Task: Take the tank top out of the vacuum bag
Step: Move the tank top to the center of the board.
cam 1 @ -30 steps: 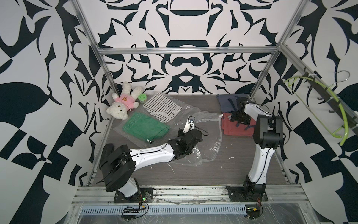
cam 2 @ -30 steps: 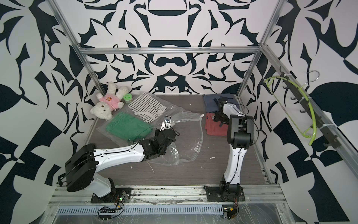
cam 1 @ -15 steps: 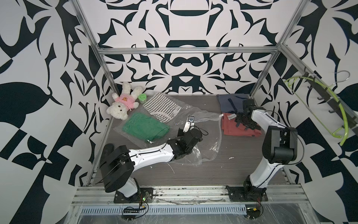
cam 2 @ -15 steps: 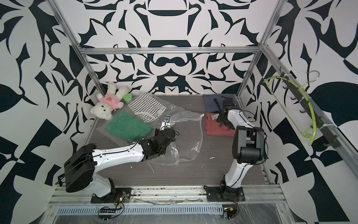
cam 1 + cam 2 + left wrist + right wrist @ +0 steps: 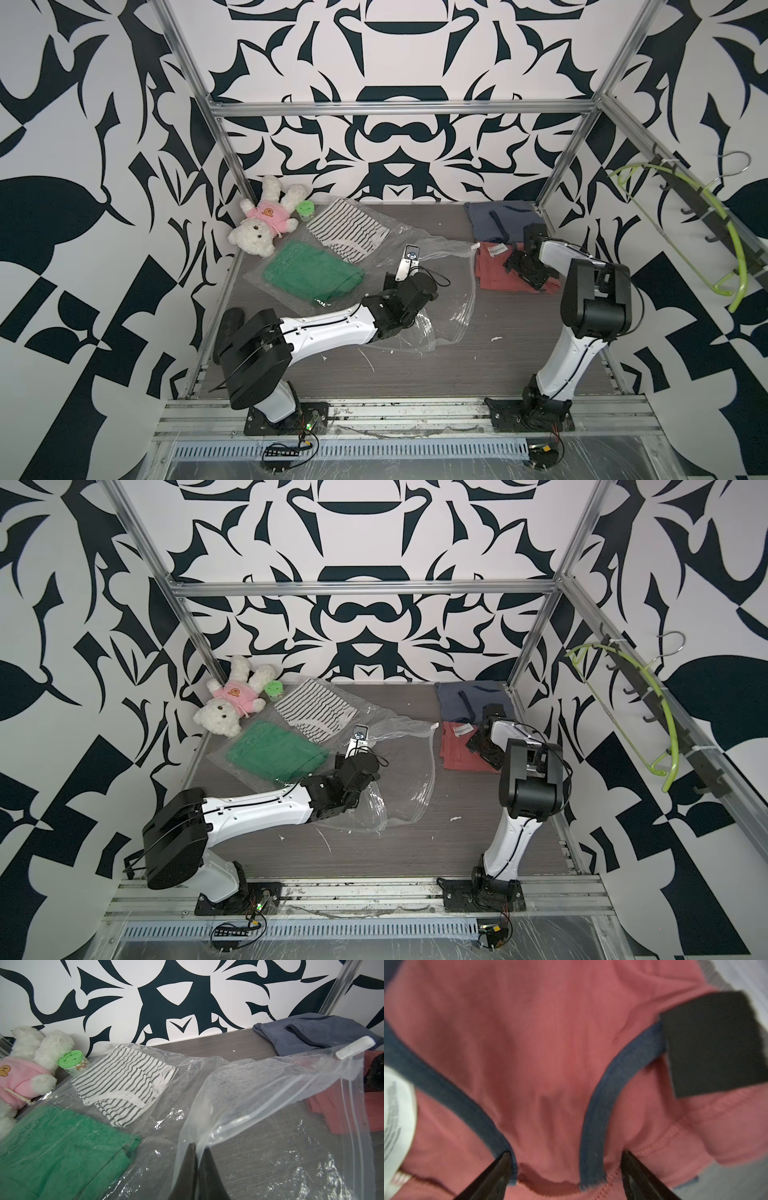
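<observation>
Nearest the bases: left gripper point(image 5: 198, 1147), clamped on a fold of the vacuum bag point(image 5: 270, 1122), dark fingers point(image 5: 187, 1174) pressed together with clear plastic between them. Holds that fold up off the grey wood-grain table point(image 5: 457, 374); leaves the rest of the bag slack and crinkled mid-table, just ahead of the left wrist. Carries a zip-seal edge along the side toward the right arm, ending in a small white slider point(image 5: 355, 1047) at the far corner.

Just beyond that edge, outside the bag: the tank top point(image 5: 494, 276), red with blue trim, lying flat on the table with a white label point(image 5: 496, 249) near its far end. Sits just beside the bag, partly seen through the raised plastic in the left wrist view. Over it, right gripper point(image 5: 565, 1154), jaws spread wide, pointing down at the red cloth with a band of blue trim between the tips. Cannot tell whether the tips touch the fabric.

Farther back on the left arm's side: a folded green cloth point(image 5: 311, 274) inside the same clear bag point(image 5: 259, 276), then a striped garment point(image 5: 349, 232), likewise bagged. Against the far wall, a white teddy bear point(image 5: 253, 241) in a pink shirt with a small green-lidded jar point(image 5: 306, 209) just beside it, and, in the far corner on the right arm's side, a crumpled blue garment point(image 5: 498, 216) just behind the tank top.
</observation>
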